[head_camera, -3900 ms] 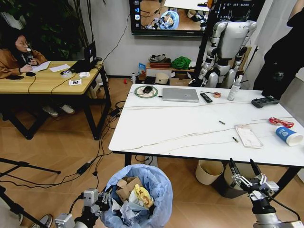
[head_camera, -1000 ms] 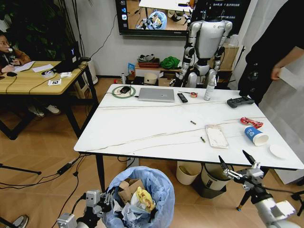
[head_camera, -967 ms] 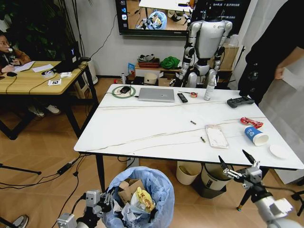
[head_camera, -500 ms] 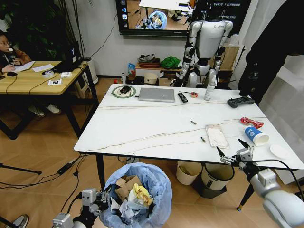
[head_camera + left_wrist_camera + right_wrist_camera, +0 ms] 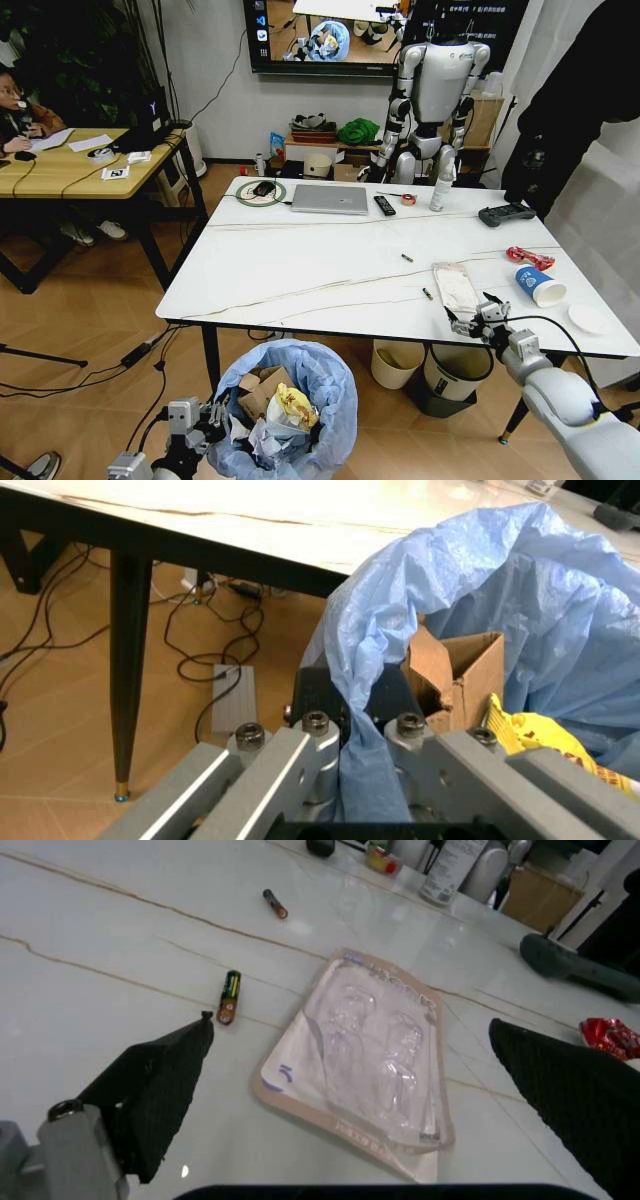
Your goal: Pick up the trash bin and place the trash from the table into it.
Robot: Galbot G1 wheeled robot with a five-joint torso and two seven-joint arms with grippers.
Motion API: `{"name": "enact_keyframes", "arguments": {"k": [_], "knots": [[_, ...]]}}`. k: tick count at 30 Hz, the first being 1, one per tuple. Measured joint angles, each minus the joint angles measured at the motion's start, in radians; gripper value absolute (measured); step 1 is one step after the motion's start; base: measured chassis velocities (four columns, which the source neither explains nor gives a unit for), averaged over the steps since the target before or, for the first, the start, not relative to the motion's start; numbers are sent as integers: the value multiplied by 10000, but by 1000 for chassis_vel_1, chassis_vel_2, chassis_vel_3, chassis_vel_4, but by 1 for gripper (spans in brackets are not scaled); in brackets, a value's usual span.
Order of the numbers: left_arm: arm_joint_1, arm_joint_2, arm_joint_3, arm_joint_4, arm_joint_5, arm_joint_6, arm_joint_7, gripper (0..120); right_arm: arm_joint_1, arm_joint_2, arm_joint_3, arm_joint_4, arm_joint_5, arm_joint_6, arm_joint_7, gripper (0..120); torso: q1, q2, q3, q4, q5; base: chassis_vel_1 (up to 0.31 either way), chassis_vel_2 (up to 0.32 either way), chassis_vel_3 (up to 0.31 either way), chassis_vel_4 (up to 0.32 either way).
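My left gripper [image 5: 345, 742] pinches the trash bin [image 5: 285, 405] liner; my right gripper [image 5: 478, 318], fingers spread and empty, hovers at the near end of what looks like a clear plastic bag [image 5: 365, 1054] on the bench [image 5: 330, 270].

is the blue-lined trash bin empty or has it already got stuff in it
Already holding trash. The trash bin gripped by the left pincer shows a brown cardboard box, a yellow wrapper and white tissues inside its liner.

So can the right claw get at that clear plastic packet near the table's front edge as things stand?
Probably yes. The right claw is open and hovers at the near end of the clear plastic packet, with the packet between its fingers. Two small batteries lie off to the side, not in the way.
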Motion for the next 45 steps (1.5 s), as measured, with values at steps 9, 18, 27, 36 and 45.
{"name": "enact_keyframes", "arguments": {"k": [9, 18, 27, 36, 45], "knots": [[61, -187, -19, -102, 71, 1, -1, 0, 742, 107, -481, -854, 51, 345, -214, 100, 0, 0, -1, -1, 0, 0, 0, 0, 0], [109, -297, -50, -171, 111, 1, -1, 0, 1068, 156, -655, -1439, 20, 607, -469, 73, 0, 0, -1, -1, -1, 0, 0, 0, 0], [53, -316, -101, -104, 109, -5, -1, 0, 1065, 155, -759, -1538, 81, 685, -540, 41, 0, 0, -1, -1, -1, 0, 0, 0, 0], [9, -192, -150, -146, 26, 6, -32, 0, 1244, 166, -974, -1607, 347, 654, -583, 10, 0, 1, -1, -1, -1, 0, 0, 0, 0], [26, -26, -163, -188, -42, 18, -55, 0, 1286, 161, -1034, -1650, 449, 600, -608, 0, -2, 1, -1, -1, 0, 0, 0, 0, 0]]}}
